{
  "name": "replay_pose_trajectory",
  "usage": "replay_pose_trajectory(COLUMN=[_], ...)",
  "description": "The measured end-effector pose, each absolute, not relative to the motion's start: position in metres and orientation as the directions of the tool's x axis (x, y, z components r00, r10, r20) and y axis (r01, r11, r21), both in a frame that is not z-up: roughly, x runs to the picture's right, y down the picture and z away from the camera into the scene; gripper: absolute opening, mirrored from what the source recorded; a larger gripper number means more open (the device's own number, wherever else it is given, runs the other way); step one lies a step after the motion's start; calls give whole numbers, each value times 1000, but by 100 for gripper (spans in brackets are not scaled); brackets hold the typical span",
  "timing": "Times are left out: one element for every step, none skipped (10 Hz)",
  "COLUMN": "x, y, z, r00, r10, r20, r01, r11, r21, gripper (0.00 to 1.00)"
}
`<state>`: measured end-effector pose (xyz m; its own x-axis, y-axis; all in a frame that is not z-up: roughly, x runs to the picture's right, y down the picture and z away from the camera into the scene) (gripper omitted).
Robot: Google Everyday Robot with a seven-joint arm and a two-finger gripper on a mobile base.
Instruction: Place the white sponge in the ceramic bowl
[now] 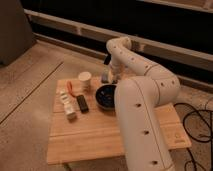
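Note:
The white sponge [104,76] is a small pale grey-blue block at the tips of my gripper [106,74], just behind the far rim of the ceramic bowl [105,96]. The gripper hangs down from the white arm and is shut on the sponge, holding it a little above the table. The bowl is round, dark and glossy, and stands on the wooden table [100,132] in front of the gripper. My arm's large white body covers the bowl's right side.
A small white cup [84,80] stands left of the sponge. A black bar-shaped object [82,103], a row of white blocky pieces [66,105] and an orange item [71,88] lie at the table's left. Cables [197,125] lie on the floor at right.

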<state>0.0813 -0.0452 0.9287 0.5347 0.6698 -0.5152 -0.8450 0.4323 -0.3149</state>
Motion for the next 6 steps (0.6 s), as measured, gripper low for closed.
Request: replay_pose_trajectory(x=[82, 82, 81, 80, 79, 78], y=[-38, -31, -26, -20, -16, -10], z=[927, 925, 924, 922, 919, 914], r00=[537, 539, 543, 551, 562, 582], r10=[663, 656, 650, 639, 627, 605], r20=[-521, -528, -532, -537, -540, -543], r01=[-844, -842, -839, -833, -825, -810], r11=[436, 440, 445, 454, 466, 492], r21=[-314, -313, -314, -316, -319, -321], gripper=[0, 0, 0, 0, 0, 0])
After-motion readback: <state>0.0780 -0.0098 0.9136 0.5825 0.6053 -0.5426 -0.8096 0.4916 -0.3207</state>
